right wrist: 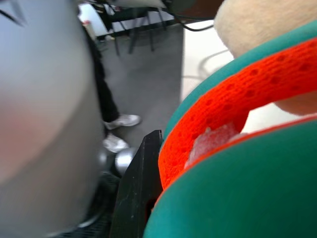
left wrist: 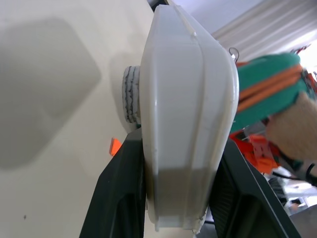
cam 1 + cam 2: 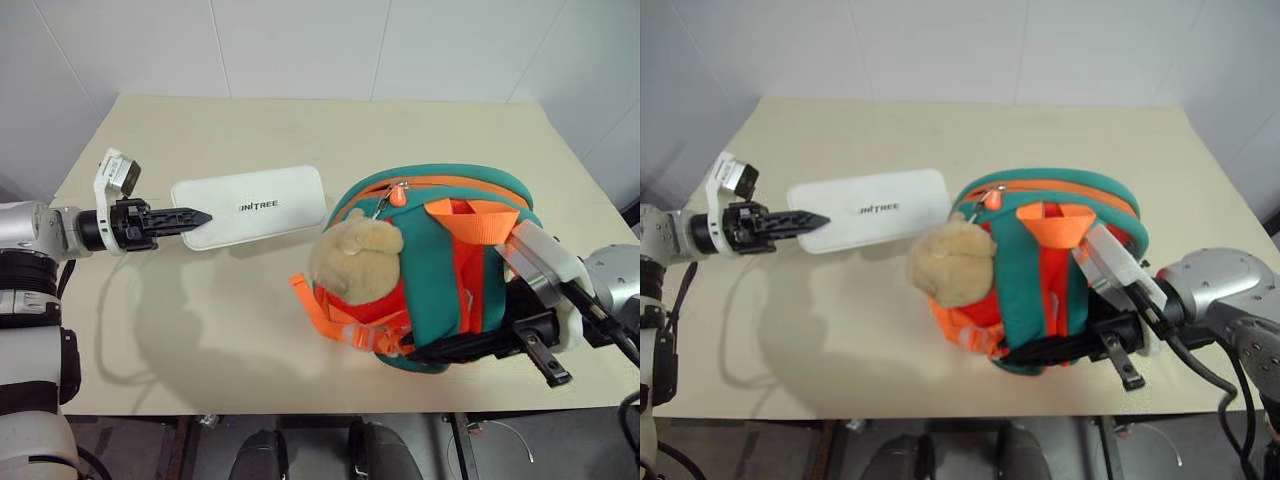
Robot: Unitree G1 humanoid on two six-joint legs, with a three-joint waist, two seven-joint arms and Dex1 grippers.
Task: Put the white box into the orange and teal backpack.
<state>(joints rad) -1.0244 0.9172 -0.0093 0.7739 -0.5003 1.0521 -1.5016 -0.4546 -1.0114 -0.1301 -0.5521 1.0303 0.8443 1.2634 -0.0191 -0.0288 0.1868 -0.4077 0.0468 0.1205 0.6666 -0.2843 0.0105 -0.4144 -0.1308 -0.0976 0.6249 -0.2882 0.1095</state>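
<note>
The white box (image 3: 255,205), flat with dark lettering, hangs level a little above the table at the left, casting a shadow below it. My left gripper (image 3: 195,217) is shut on its left end; the left wrist view shows the box (image 2: 183,124) clamped between the black fingers (image 2: 119,198). The orange and teal backpack (image 3: 440,260) stands tilted at the right, its tan plush toy (image 3: 355,255) facing the box and its zipper along the top. My right gripper (image 3: 455,348) is shut on the backpack's lower side, with a finger (image 1: 138,188) against the orange mesh strap (image 1: 223,114).
The beige table (image 3: 250,130) has bare surface behind and in front of the box. White walls close in at the back and both sides. The table's front edge runs just below the backpack. Shoes (image 1: 119,121) show on the floor beyond the table.
</note>
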